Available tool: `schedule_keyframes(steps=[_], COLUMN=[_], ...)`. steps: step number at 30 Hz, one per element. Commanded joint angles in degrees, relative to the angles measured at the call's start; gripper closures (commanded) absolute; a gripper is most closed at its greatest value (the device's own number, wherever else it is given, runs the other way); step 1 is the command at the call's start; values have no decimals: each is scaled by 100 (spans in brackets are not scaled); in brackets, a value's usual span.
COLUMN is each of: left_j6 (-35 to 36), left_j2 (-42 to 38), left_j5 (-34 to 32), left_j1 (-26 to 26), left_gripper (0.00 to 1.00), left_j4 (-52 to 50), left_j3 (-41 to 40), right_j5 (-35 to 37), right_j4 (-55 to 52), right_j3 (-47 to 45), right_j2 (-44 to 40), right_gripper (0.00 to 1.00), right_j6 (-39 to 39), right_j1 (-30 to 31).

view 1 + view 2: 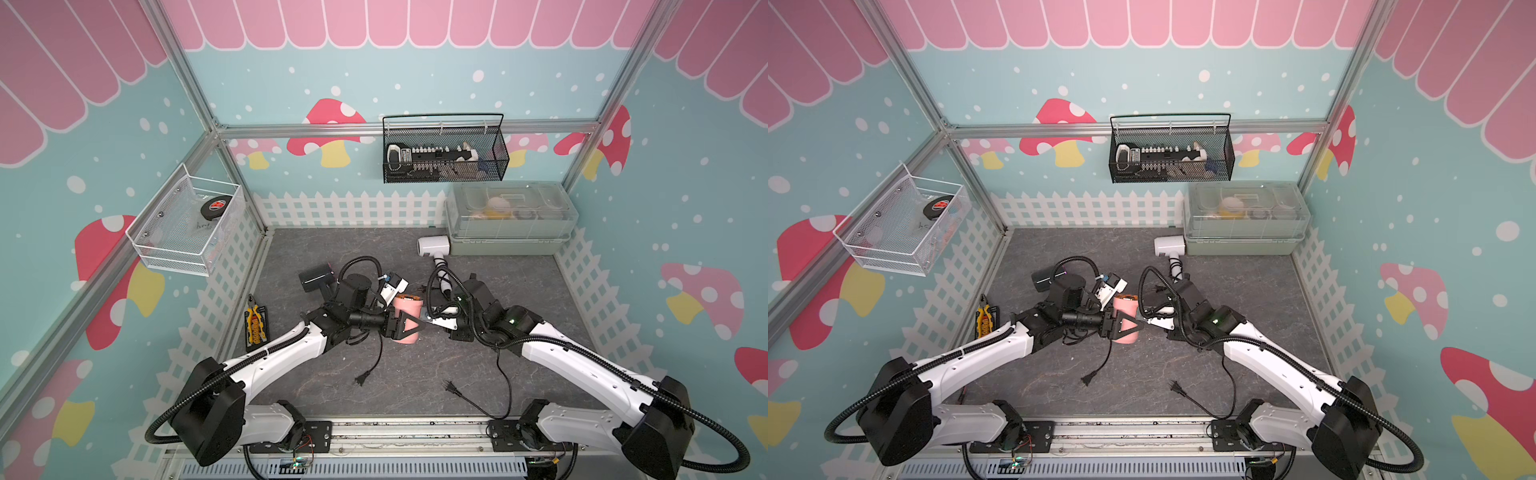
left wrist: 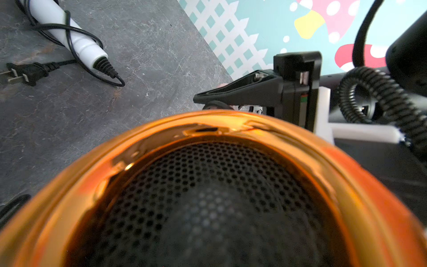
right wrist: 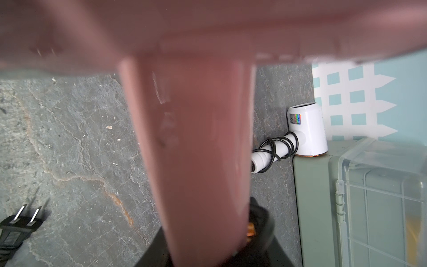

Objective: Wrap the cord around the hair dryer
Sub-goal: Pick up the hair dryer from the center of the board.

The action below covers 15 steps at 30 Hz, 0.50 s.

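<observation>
"Judging by the table [image 1: 407, 399], has any winding begun on the pink hair dryer [image 1: 405, 309]?"

"None that shows. It sits mid-table between the two arms, with its orange-ringed end toward the back wall. In the right wrist view its handle [image 3: 196, 138] is bare pink all the way down."

"Who has hold of it?"

"The right gripper [image 1: 432, 322] looks clenched on the handle, which runs straight through its wrist view. The left gripper [image 1: 417, 329] has its fingers straddling the barrel. Whether they are pressing on it I cannot tell."

"And the cord?"

"Two lie loose. One ends in the left-hand plug [image 1: 360, 379]. The other ends in the right-hand plug [image 1: 450, 386], and its cord [image 1: 510, 392] trails away under the right arm. I take that second one for the pink dryer's, but the join is hidden."

"The other dryers?"

"The white hair dryer [image 1: 432, 247], against the storage box [image 1: 511, 245] at the back, already has its cord coiled round its handle. The black hair dryer [image 1: 316, 277] behind the left arm is mostly hidden."

"So what is left?"

"Nearly everything, I'd say: steady the body, gather the slack, loop it round the handle and finish at the plug."
</observation>
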Motion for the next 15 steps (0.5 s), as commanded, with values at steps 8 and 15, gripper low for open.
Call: schedule_keyframes(steps=[8, 15], left_j6=[479, 395], left_j2=[-746, -1043], left_j5=[-1049, -1251], left_j1=[139, 567], left_gripper=[100, 100], left_j4=[-607, -407], left_j3=[478, 464], right_j5=[-622, -506], right_j4=[134, 196], right_j3=[1430, 1066], right_j2=[-226, -548], right_gripper=[18, 13], right_j6=[679, 2211], right_j1=[-665, -1746])
